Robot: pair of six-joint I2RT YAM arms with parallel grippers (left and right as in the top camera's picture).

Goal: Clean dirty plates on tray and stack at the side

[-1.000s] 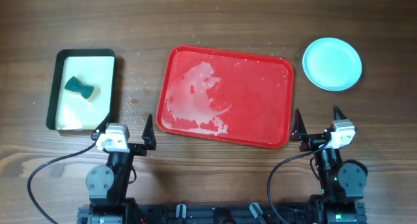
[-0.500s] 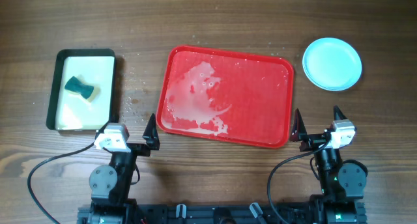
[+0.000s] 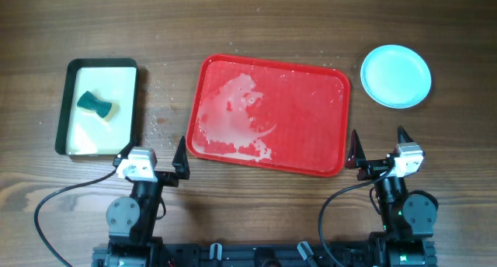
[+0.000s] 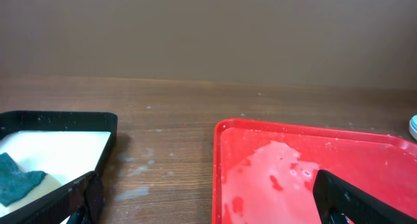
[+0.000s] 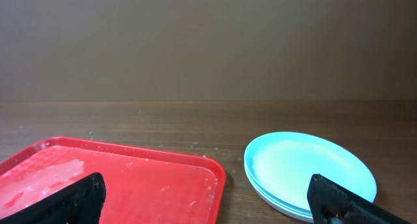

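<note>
Lying where are the plates [image 3: 395, 75] shown?
— Stacked on the table, well right of the tray [image 3: 311, 112], whose left half is smeared with white foam.
— And the grippers?
— The left gripper [image 3: 152, 152] and right gripper [image 3: 378, 143] are seen spread apart, nothing held, at the tray's near corners.

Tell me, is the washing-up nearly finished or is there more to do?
It looks nearly done. The plates sit stacked right of the red tray, which holds none, only soapy smears. The sponge lies in the small cream tray. Nothing is in hand: left gripper and right gripper are both open and empty. At most, the tray's smears are left.
</note>
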